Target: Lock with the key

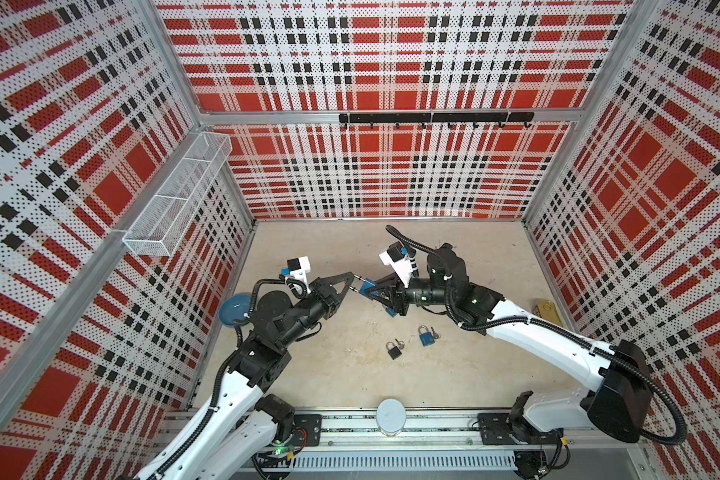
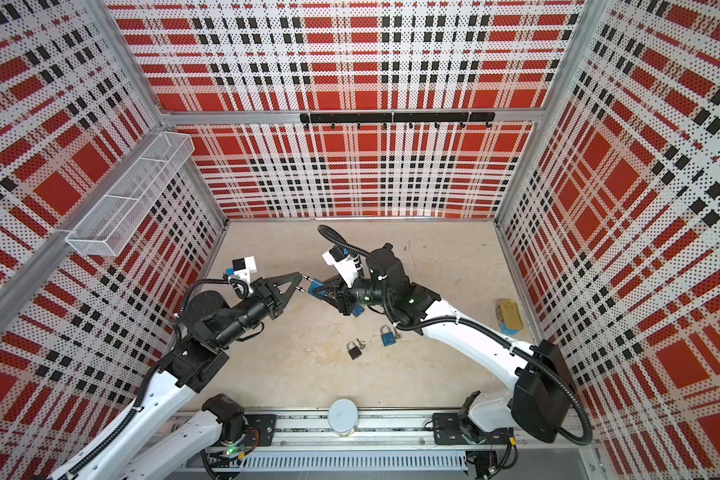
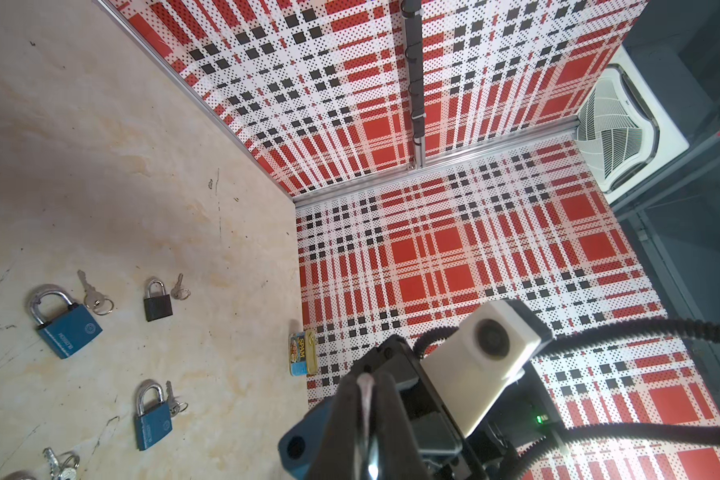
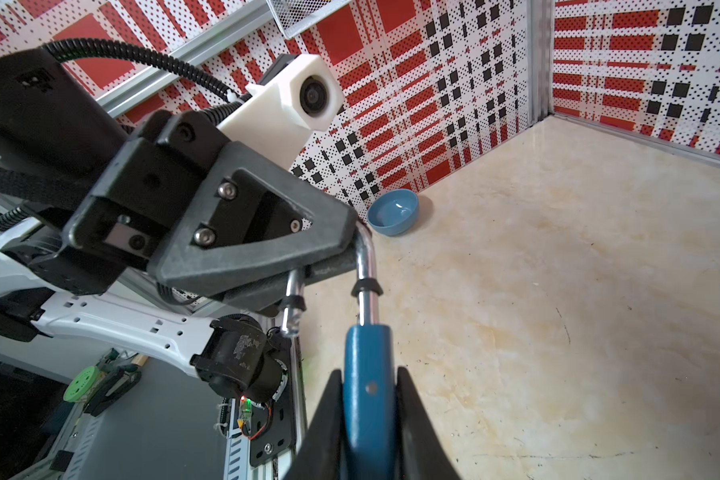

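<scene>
A blue padlock (image 4: pixel 367 353) hangs in the air between my two grippers in both top views (image 1: pixel 366 288) (image 2: pixel 314 286). My right gripper (image 4: pixel 368 376) is shut on its blue body. My left gripper (image 1: pixel 352 281) is shut on the steel shackle (image 4: pixel 366 257). The shackle stands open, with its short leg (image 4: pixel 290 316) out of the body. No key shows in this padlock. On the floor lie a black padlock (image 1: pixel 393 350) and a blue padlock (image 1: pixel 426 336), each with a key (image 3: pixel 94 297) beside it. A further blue padlock (image 3: pixel 152 419) appears in the left wrist view.
A blue bowl (image 1: pixel 233 309) sits by the left wall behind my left arm. A Spam tin (image 1: pixel 549 311) lies at the right wall. A white cylinder (image 1: pixel 390 415) stands on the front rail. A wire basket (image 1: pixel 175 199) hangs on the left wall.
</scene>
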Motion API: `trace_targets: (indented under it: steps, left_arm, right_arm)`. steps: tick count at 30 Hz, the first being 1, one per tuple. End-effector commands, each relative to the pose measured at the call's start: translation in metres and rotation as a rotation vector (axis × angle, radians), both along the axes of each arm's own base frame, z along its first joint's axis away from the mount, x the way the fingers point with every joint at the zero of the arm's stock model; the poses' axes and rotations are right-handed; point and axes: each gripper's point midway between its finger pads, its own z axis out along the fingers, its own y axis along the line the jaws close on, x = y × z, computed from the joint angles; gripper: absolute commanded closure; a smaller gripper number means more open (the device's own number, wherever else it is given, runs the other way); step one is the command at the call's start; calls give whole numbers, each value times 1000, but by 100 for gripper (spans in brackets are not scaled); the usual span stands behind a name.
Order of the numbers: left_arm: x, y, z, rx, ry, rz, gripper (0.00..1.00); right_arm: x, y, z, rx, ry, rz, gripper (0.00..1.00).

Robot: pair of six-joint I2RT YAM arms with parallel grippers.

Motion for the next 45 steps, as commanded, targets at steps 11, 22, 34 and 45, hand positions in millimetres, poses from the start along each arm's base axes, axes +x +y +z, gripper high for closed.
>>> trace_targets:
  steps: [11,22,34,45]
  left_arm:
    - [-4,-20,11,138,-139,-132,68]
    - [-18,-19,29,205,-273,-275,61]
    - [-35,-19,9,244,-289,-346,61]
    - [-35,-29,9,261,-331,-379,61]
  right_arm:
    - [-17,-12,37,24,12,47,100]
    - [-42,-27,50,-3,94,106,100]
    - [-50,-42,69,54,203,193,100]
    - [-59,-42,75,92,291,271,100]
